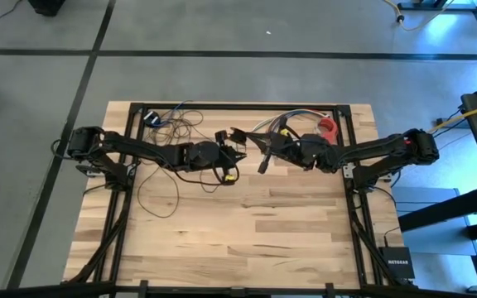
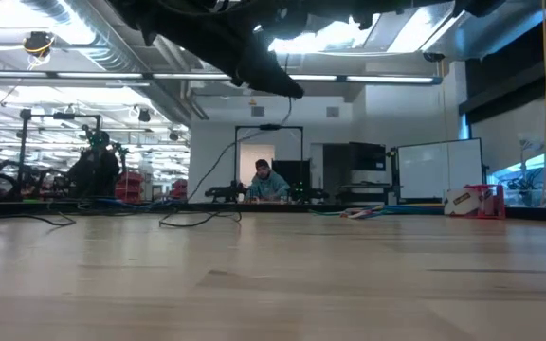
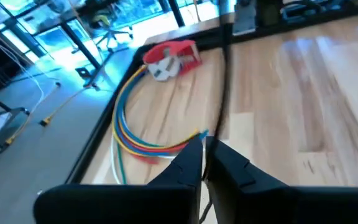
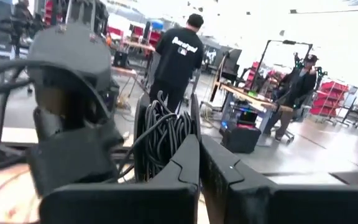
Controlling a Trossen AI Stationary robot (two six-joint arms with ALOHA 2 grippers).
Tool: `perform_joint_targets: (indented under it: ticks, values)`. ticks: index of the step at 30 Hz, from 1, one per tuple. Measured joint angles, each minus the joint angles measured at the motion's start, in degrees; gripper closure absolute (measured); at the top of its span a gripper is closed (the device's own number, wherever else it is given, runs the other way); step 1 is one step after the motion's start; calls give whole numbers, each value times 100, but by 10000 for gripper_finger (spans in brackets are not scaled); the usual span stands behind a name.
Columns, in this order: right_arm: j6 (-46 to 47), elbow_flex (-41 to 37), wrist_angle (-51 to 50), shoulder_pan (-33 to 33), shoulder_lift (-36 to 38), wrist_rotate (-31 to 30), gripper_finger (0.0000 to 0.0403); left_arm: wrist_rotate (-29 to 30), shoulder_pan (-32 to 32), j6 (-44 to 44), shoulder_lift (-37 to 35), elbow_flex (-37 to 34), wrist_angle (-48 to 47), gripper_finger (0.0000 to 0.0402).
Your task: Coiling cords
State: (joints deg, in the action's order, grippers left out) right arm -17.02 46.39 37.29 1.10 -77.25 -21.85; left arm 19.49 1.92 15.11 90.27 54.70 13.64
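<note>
Pinching the cords [image 3: 221, 93], left pincer [image 3: 205, 155] is clamped; right pincer [image 4: 199, 162] closed, nr it mid-table.

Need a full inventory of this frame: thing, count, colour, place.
cords: one long thin dark wire, looped over the table's far left part, a strand in the left gripper.
multicoloured wires: one bundle, blue, yellow, red, white, far right part of the table.
red object: one, at the far right edge by the wires.
table: one, light wood, dark frame.
people: at least three, in the room beyond the table.
left gripper: dark, shut on the cords, raised above the table's far middle.
right gripper: dark, shut, facing the left one.
</note>
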Motion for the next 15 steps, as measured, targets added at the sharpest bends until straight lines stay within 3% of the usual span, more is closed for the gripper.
perform_joint_targets:
  ticks: [9,15]
  values:
    - [9,1,525,5,-4,349,397,16,2,77,69,4,338,399]
    - [80,195,324,115,-4,550,397,431,122,184,59,7,98,399]
